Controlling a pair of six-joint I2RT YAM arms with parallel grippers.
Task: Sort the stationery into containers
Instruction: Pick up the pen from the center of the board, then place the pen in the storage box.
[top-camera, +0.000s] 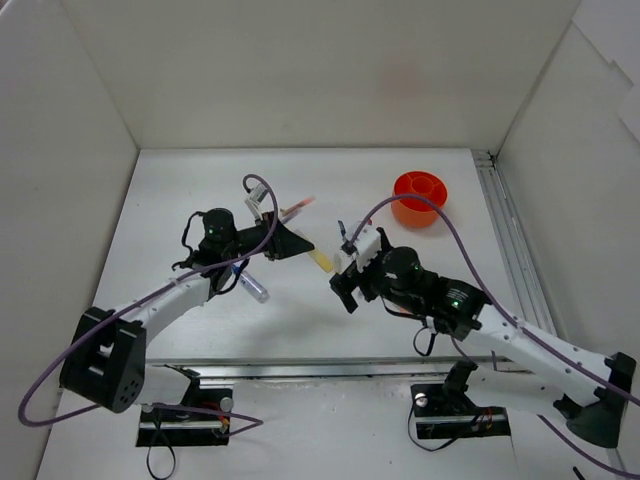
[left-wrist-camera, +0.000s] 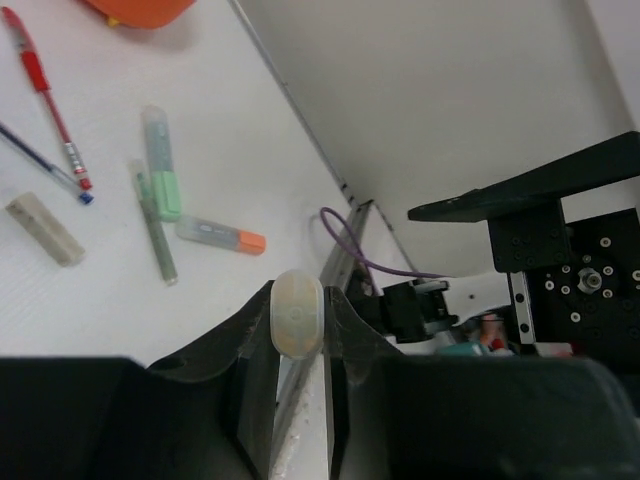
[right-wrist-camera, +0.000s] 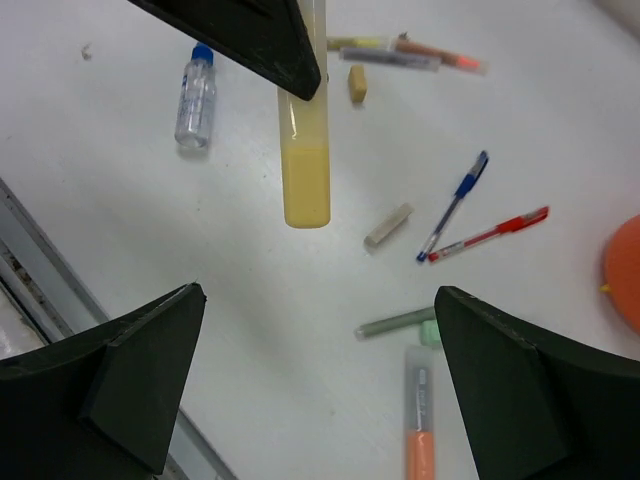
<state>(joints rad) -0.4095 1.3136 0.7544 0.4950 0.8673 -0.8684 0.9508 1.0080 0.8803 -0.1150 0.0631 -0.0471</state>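
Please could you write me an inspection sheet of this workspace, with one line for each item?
Surface: white table, nothing spilled that I can see.
Job's things: yellow highlighter held in the left fingers; red pen, blue pen, beige stub, green highlighter, orange highlighter and clear tube lie loose; orange pot at the far right, its contents too small to judge.
Clutter: nothing seen.
Grippers: left gripper shut on the yellow highlighter; right gripper open, holding nothing.
Cables: purple cable on the left arm, another on the right.
Surroundings: white walls; metal rail at the right edge.
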